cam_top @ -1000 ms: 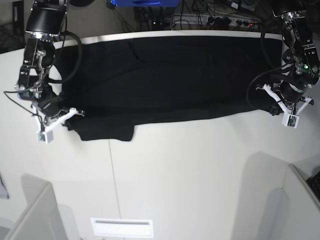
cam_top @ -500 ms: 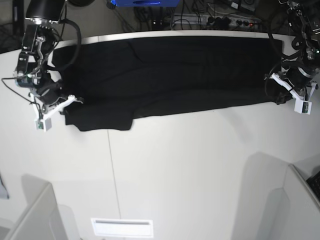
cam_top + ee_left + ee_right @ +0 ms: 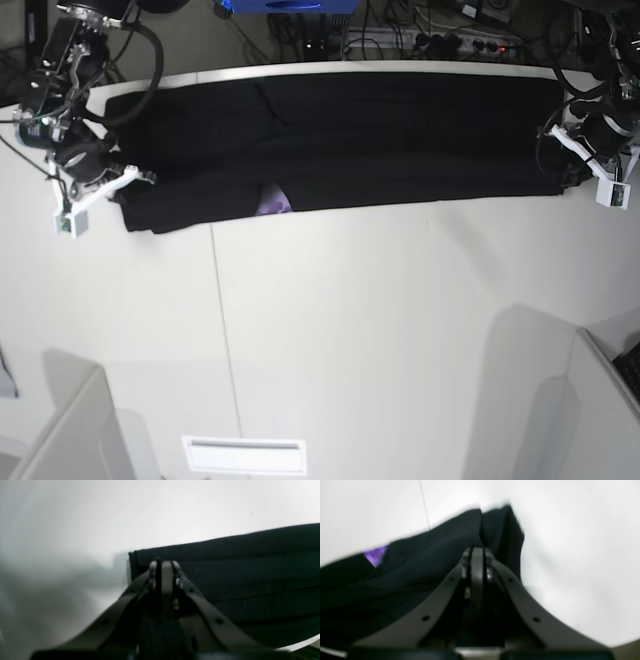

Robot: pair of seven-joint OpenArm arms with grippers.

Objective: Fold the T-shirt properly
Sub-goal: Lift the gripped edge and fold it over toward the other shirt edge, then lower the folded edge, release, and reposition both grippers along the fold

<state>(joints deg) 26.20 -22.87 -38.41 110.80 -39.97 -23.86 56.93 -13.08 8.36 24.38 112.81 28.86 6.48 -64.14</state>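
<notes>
With the T-shirt (image 3: pixel 340 140) pinched in both closed hands (image 3: pixel 585 170) (image 3: pixel 110 185), uneven pulling risks a skewed fold.

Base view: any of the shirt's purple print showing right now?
Yes, a small purple patch peeks out at the near edge of the black T-shirt, toward the right-arm side.

The right pincer (image 3: pixel 477 551) pinches the bunched black T-shirt (image 3: pixel 420 567), a purple patch (image 3: pixel 375 554) showing.
</notes>
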